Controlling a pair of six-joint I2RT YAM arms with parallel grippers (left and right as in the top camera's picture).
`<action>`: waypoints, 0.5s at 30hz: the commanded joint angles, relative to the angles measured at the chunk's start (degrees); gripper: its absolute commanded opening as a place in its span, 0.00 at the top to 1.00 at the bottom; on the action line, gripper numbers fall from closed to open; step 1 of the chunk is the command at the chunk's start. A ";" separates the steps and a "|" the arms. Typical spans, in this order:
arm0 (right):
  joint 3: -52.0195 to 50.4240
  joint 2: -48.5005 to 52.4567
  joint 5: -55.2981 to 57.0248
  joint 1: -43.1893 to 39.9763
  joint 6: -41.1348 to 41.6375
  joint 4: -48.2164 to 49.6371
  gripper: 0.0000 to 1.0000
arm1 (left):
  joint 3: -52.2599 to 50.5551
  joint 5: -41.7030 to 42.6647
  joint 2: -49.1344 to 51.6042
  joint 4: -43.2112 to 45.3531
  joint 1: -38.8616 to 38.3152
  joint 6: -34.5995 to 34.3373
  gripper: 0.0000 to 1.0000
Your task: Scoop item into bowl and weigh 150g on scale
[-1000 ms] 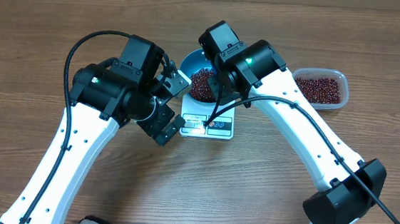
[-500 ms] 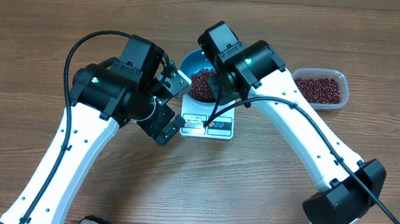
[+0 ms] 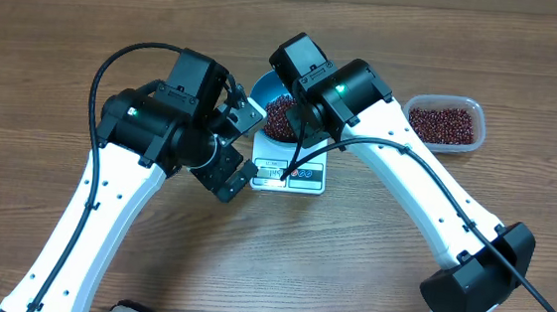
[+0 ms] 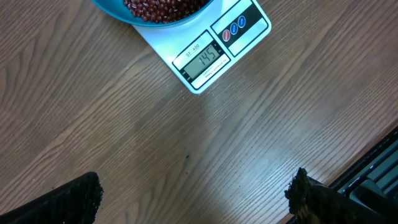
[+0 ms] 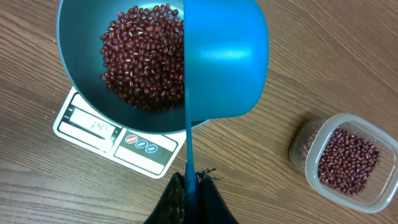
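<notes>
While on scale (image 5: 115, 140), bowl (image 5: 78, 37) of beans (image 5: 143, 59)

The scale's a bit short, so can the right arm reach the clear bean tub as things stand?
Probably yes. The tub lies uncovered on the table beside the bowl, nothing between, and the right tool grips the scoop.

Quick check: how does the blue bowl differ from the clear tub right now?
The bowl is round and opaque bright blue; the tub is rectangular, clear plastic. The bowl sits on the scale; the tub stands on the bare table, apart from it. The scoop in the right gripper overlaps the bowl in the wrist view, not the tub. Both hold red-brown beans.
</notes>
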 commanded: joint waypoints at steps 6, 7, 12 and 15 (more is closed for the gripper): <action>1.62 -2.29 1.07 0.26 0.68 0.50 0.96 | -0.20 0.87 -0.76 0.02 0.26 1.29 0.00; 1.62 -2.29 1.11 0.26 1.03 0.61 0.96 | -0.20 0.87 -0.76 0.04 0.26 1.29 0.01; 1.64 -2.29 8.37 0.07 4.94 0.79 0.96 | -0.20 0.87 -0.76 0.04 0.26 1.29 0.01; 1.99 -2.54 11.63 -0.61 7.54 0.68 0.96 | -0.20 0.90 -0.76 0.04 0.26 1.29 0.00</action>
